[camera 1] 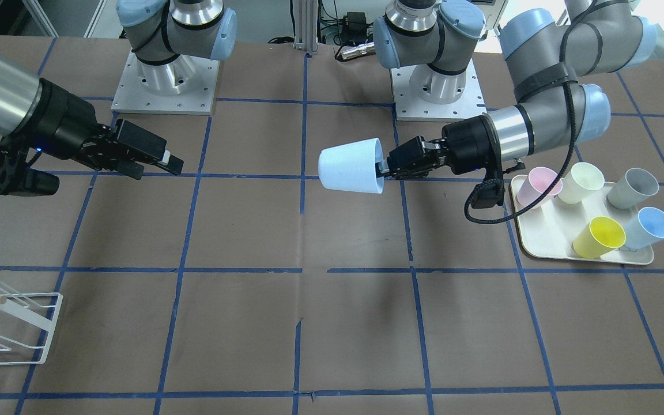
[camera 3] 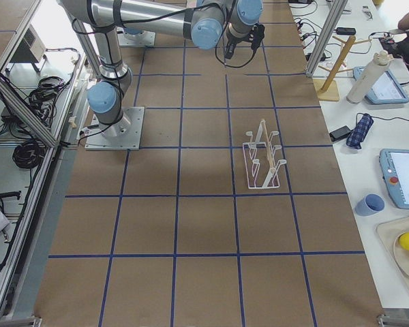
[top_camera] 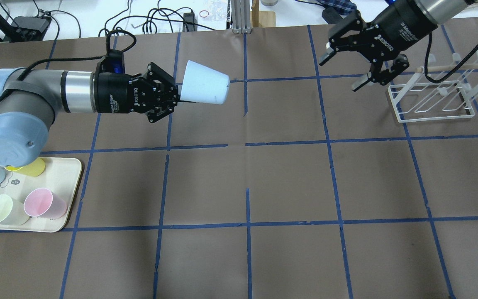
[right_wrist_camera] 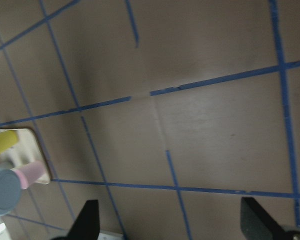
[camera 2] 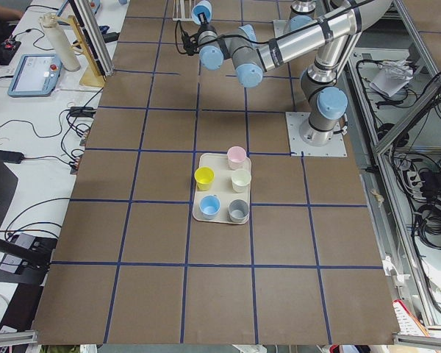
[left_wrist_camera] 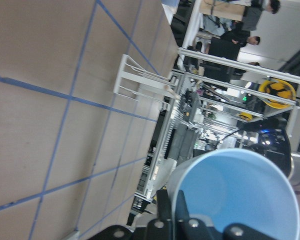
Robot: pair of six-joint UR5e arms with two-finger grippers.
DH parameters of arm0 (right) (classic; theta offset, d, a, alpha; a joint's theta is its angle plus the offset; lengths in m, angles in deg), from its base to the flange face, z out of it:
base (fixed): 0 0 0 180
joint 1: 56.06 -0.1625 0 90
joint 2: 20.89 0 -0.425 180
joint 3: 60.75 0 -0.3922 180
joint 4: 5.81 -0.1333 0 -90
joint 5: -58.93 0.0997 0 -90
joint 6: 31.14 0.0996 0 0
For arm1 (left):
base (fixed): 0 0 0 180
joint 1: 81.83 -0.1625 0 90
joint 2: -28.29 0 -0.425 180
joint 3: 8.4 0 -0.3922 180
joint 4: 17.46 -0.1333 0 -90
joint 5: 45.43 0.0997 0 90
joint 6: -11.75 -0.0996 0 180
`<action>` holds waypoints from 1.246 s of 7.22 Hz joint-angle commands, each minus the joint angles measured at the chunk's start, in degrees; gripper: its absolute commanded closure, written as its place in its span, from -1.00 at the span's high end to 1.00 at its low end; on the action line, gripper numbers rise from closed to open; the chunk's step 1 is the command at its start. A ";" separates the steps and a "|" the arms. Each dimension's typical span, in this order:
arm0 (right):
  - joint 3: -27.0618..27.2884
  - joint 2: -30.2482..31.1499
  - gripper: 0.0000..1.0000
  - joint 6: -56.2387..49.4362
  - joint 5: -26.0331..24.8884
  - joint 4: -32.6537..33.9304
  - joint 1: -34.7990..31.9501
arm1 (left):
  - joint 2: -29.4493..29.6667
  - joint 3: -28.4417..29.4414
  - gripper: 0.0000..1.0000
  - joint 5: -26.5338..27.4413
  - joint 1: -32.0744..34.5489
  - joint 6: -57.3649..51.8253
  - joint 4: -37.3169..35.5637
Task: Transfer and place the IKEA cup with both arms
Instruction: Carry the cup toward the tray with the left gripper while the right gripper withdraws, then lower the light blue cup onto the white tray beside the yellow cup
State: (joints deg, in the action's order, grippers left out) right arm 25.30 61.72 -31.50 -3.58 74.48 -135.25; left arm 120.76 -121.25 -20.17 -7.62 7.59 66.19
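Pinching the mouth rim of the pale light-blue tapered plastic IKEA cup (top_camera: 203,88), our left gripper (top_camera: 171,99) has its jaws pressed onto the cup wall. We hold the cup on its side in the air above the brown table (top_camera: 288,187) with its blue tape grid. The cup's mouth faces our left gripper and its closed base points across toward our right gripper (top_camera: 340,72). That gripper hangs well apart from the cup, jaws spread wide and holding nothing.

Just beyond our right gripper, on its outer side, stands a white wire rack (top_camera: 434,97) with a wooden rod through it. Our left arm (top_camera: 35,99) reaches over a cream rectangular tray (camera 1: 545,242) near its elbow. On the tray stand a pink cup (camera 1: 539,185), a cream cup (camera 1: 581,181), a grey cup (camera 1: 633,187), a yellow cup (camera 1: 600,236) and a deeper sky-blue cup (camera 1: 649,226). From overhead the elbow hides part of them.
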 commanded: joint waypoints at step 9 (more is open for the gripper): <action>0.00 0.27 1.00 8.01 -30.13 17.36 -12.65 | 7.36 3.69 -1.00 58.24 -19.27 -47.94 -25.19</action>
State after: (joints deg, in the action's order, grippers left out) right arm 25.23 61.53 -23.38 -33.60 91.32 -147.86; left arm 126.29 -117.38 37.82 -23.81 -34.26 44.01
